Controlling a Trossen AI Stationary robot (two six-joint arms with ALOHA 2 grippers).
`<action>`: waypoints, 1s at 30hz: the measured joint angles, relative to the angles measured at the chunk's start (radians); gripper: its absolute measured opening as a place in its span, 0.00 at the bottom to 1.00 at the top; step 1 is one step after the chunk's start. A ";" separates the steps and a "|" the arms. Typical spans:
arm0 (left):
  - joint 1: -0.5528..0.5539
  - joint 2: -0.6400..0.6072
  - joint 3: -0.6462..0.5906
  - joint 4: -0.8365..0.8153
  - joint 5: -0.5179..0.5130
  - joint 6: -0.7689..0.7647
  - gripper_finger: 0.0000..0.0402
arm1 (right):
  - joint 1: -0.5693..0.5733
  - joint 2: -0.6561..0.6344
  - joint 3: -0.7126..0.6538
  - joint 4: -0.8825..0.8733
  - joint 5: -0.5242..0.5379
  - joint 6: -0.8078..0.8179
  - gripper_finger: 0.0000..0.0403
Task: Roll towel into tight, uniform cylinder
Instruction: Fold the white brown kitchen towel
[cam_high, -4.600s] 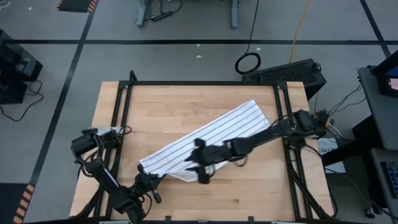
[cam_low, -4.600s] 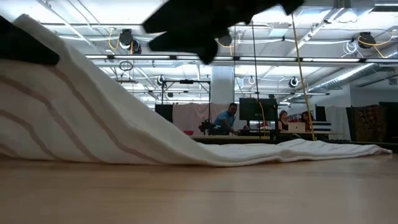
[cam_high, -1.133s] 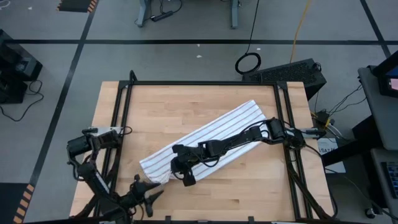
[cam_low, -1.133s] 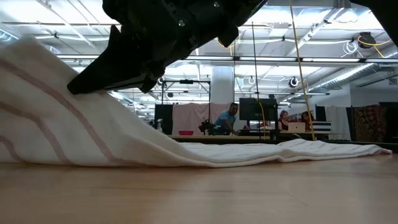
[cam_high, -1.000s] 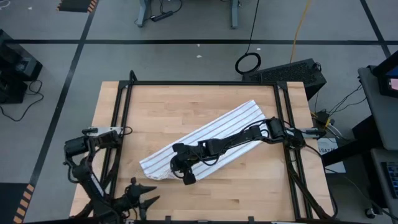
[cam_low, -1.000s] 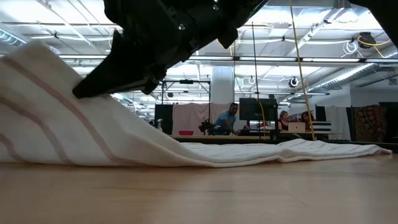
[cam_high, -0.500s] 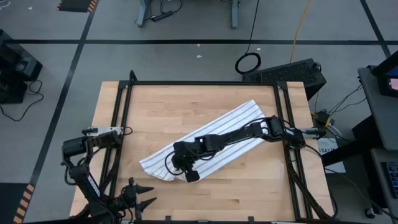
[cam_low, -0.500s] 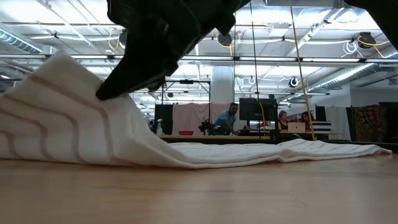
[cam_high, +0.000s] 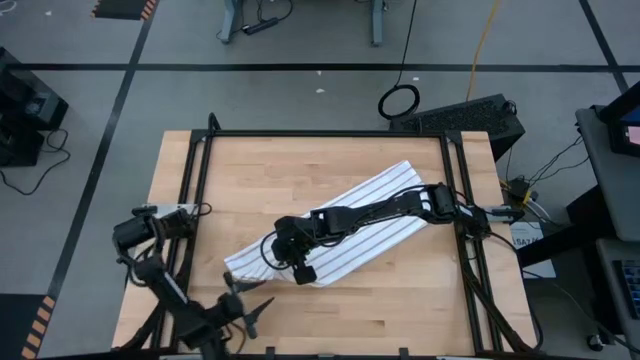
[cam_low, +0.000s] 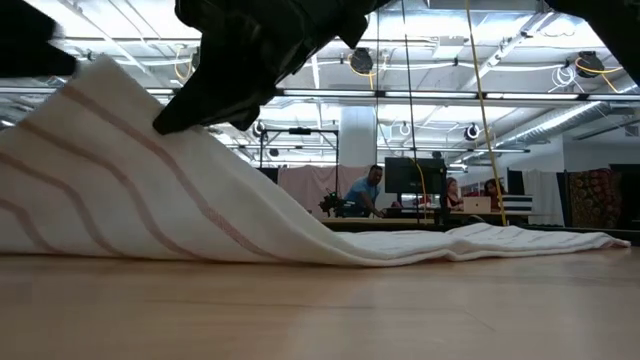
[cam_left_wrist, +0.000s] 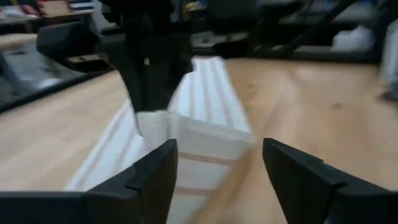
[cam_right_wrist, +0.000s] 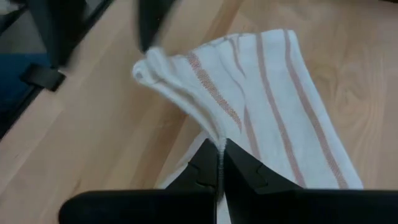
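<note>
Towel (cam_high: 345, 220) lies diagonally across the desk (cam_high: 250, 170) at the frame's centre, mostly flat; no cylinder yet. Right pincer (cam_high: 288, 255) pinches its lower-left end, lifted into a peak. Left pincer (cam_high: 245, 305), released, hovers just below that end. Nearly all rolling remains.

A: Any lettering, labels, numbers out there?

B: Nothing legible. The towel (cam_high: 340, 228) carries only plain stripes, no tag showing.

A: And the worktop (cam_high: 300, 160)?

B: Bare wood, no markings. The monitor (cam_low: 410, 176) in the room behind is too far off to read.
</note>
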 joint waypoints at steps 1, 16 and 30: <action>0.022 0.000 0.003 0.000 0.014 0.031 0.62 | 0.000 0.000 0.000 -0.001 -0.006 0.000 0.00; 0.117 -0.034 0.046 -0.168 0.224 0.016 0.76 | -0.008 0.000 0.000 -0.002 -0.007 0.005 0.00; 0.089 -0.098 0.045 -0.233 0.274 -0.021 0.76 | -0.011 0.001 0.000 -0.002 -0.005 0.006 0.00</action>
